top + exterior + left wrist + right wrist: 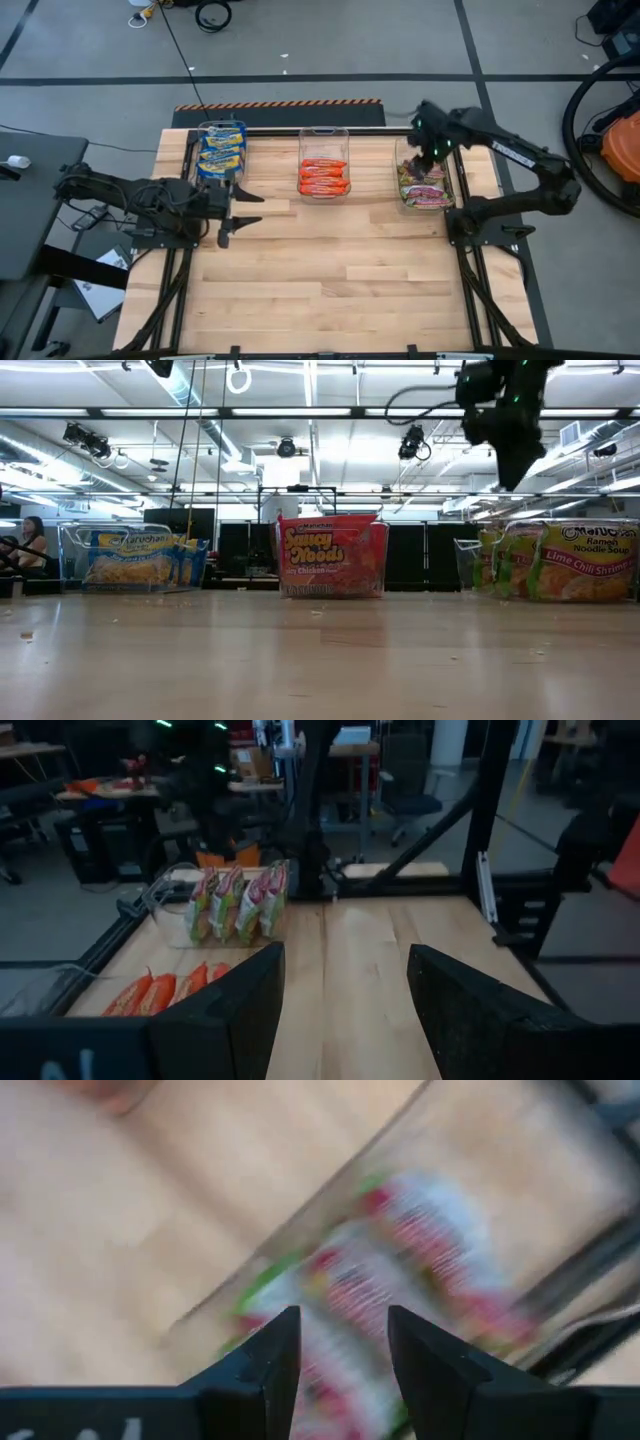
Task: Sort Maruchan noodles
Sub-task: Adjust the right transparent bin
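Three clear bins stand along the table's far side, and the noodle packets stand on edge inside them. The left bin holds yellow-and-blue packets [222, 150] [135, 558], the middle bin orange-red ones [323, 177] [332, 555], and the right bin green-and-pink ones [425, 185] [560, 560]. My right gripper [436, 152] [512, 465] hangs high over the right bin, pointing steeply down. It is open with nothing between its fingers [343, 1345]. My left gripper [243, 211] [345, 1010] is level over the table's left part, open and empty.
The bare wooden tabletop [340, 270] stretches from the bins to the near edge. A dark metal frame [470, 270] borders the table. A black-and-orange striped strip [280, 103] lies behind the far edge. A person [30, 545] sits far off at the room's left.
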